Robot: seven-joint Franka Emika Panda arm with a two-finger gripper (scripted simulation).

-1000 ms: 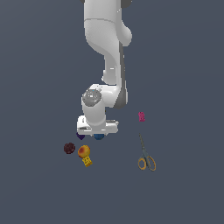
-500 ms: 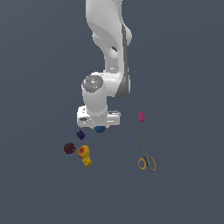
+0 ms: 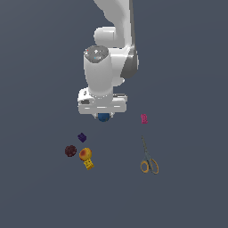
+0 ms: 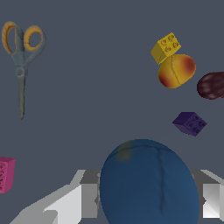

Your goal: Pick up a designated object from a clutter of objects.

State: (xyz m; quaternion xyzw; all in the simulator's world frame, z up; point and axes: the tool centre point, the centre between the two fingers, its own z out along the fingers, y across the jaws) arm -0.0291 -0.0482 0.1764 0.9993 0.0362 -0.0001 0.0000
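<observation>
Hanging over the plain grey floor (image 3: 40, 53), the white arm (image 3: 109, 67) reaches down from the upper edge of the exterior view and ends in the gripper (image 3: 103, 116), whose pale fingers (image 4: 70, 203) press against either side of the blue ball (image 3: 103, 117), pinching it. That ball sits tucked under the gripper body, raised above the floor, and in the wrist view it fills the near foreground between the two finger blocks, with a faint seam down its face and a small yellowish smudge near its upper edge. Next in size, the yellow-handled scissors (image 3: 148, 160) lie flat toward the exterior view's right, grey blades shut and pointing away from the orange-yellow loops. Toward the exterior view's left is a loose cluster: the orange ball (image 3: 85, 154), reddish on one side, touches or nearly touches the yellow brick (image 3: 88, 164), which shows studs in the wrist view. Just beside the orange ball lies the dark maroon ball (image 3: 70, 151), and the purple cube (image 3: 82, 137), also studded, rests a little apart from both. Smallest in the exterior view, the pink piece (image 3: 144, 118) stands alone between the gripper and the scissors, apart from each.
</observation>
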